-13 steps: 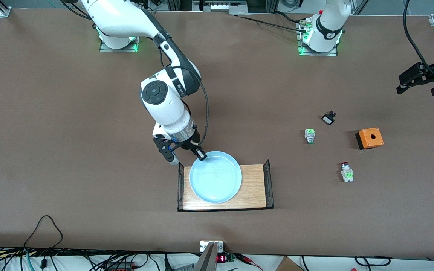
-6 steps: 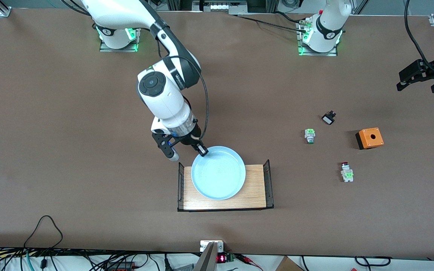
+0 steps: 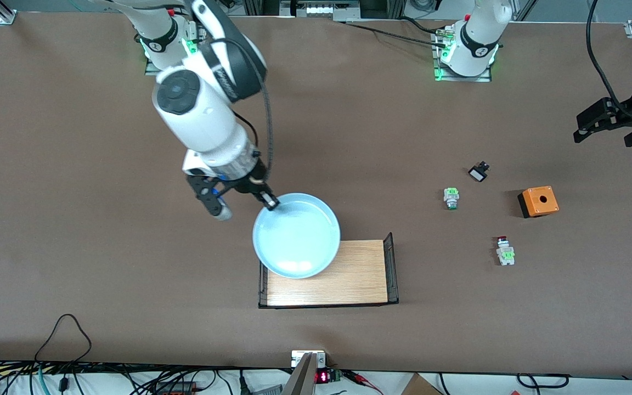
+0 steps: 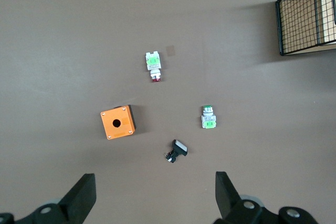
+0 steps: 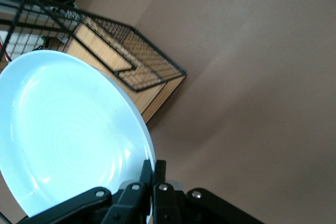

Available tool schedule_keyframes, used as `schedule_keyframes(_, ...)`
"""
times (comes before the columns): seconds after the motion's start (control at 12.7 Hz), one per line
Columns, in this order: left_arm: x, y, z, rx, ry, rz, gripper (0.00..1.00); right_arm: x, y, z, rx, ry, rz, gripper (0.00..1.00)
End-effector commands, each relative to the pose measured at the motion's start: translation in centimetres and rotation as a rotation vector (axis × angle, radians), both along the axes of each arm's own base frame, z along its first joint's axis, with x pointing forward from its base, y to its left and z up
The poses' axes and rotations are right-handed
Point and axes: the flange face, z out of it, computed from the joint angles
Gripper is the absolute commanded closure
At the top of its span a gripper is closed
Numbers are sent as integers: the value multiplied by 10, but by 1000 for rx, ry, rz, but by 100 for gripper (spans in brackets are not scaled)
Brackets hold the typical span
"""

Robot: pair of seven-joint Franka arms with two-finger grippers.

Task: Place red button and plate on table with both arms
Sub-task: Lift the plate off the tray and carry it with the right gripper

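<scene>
My right gripper (image 3: 270, 202) is shut on the rim of the pale blue plate (image 3: 296, 235) and holds it in the air over the right-arm end of the wooden tray (image 3: 349, 274). In the right wrist view the plate (image 5: 63, 129) fills the left part of the frame beside my right gripper (image 5: 153, 169), whose jaws pinch its rim. The red button (image 3: 504, 250) lies on the table (image 3: 74, 192) toward the left arm's end; it also shows in the left wrist view (image 4: 153, 64). My left gripper (image 3: 607, 122) is open and empty, high over the table's left-arm end; in the left wrist view (image 4: 152, 195) its jaws stand wide apart.
A green-capped button (image 3: 451, 198), a small black part (image 3: 478, 173) and an orange box with a hole (image 3: 538, 201) lie near the red button. The tray has black wire ends (image 3: 390, 263). Cables run along the table's near edge.
My right gripper has lifted the plate off the tray and carried it up and toward the right arm's end. My left gripper has barely shifted.
</scene>
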Motion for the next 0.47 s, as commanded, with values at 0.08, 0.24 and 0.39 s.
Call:
schedule_keyframes(0.08,0,-7,11,9,34,-19,0,-1,-58,31,-22,57,128,100)
schedule_keyframes(0.24,-1,-6,9,9,38,-19,0,8,-104,35,-53,92,210,100)
schedule_keyframes(0.39,-1,-2,9,9,38,-11,0,10,-145,31,-77,112,329,100)
